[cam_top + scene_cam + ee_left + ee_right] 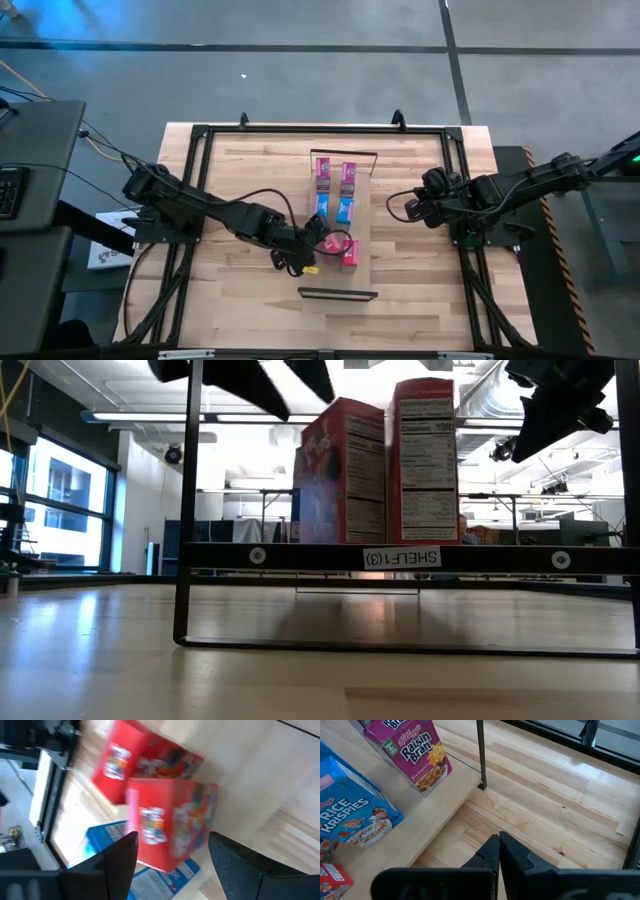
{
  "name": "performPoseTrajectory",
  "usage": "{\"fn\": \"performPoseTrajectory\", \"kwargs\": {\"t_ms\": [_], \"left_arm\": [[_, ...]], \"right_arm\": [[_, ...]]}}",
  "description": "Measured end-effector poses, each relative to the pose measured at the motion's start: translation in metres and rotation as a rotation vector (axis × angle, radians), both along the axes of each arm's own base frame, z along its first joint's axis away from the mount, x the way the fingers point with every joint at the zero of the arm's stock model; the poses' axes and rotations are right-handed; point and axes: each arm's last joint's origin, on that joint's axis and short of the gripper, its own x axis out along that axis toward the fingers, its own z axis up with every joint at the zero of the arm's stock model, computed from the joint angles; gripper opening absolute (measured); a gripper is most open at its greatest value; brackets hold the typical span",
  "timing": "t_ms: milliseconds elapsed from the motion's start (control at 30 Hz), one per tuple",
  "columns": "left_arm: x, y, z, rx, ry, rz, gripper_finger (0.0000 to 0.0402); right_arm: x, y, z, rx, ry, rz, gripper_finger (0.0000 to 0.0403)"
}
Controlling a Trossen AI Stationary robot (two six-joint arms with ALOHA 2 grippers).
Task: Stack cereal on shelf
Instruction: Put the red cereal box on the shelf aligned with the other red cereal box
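The shelf (pixel 336 275) is a narrow light-wood board with black wire frames at both ends. On it stand two pink cereal boxes (pixel 335 173) at the far end, two blue ones (pixel 334 207) in the middle and two red ones (pixel 349 254) near the near end. My left gripper (pixel 306 252) is open beside the left red box (pixel 326 243). In the left wrist view that box (pixel 170 825) shows between its fingers. My right gripper (pixel 419 188) is shut and hovers right of the shelf, over bare table. My left gripper stands open at the upper part of the left red box (pixel 340 470), slanting down from the table's left. Its fingers (pixel 122 855) line up with the box's sides, but I cannot tell whether they touch it. The box stands upright on the shelf.
The second red box (pixel 425 460) stands close to the right of the first. The near wire frame (pixel 185 510) rises at the shelf's near end. A black rail frame (pixel 200 135) runs around the table. Bare planks (pixel 545 800) lie right of the shelf.
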Motion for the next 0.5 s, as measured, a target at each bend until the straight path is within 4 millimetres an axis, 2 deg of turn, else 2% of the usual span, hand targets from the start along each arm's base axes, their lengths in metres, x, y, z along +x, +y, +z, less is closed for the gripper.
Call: {"fn": "performPoseTrajectory", "kwargs": {"t_ms": [167, 300, 400, 500], "left_arm": [[-0.001, 0.002, 0.004, 0.027, -0.028, 0.025, 0.0234], [-0.004, 0.005, 0.022, -0.027, -0.128, 0.07, 0.0227], [-0.005, 0.012, 0.038, -0.158, -0.223, 0.139, 0.0189], [-0.002, 0.024, 0.047, -0.291, -0.269, 0.209, 0.0112]], "right_arm": [[0.0, 0.0, 0.0, 0.0, 0.0, 0.0, 0.0001], [0.0, 0.0, 0.0, 0.0, -0.001, 0.0, 0.0001], [0.0, 0.0, 0.0, 0.0, -0.001, 0.0, 0.0001], [0.0, 0.0, 0.0, -0.003, 0.004, 0.006, 0.0001]]}}
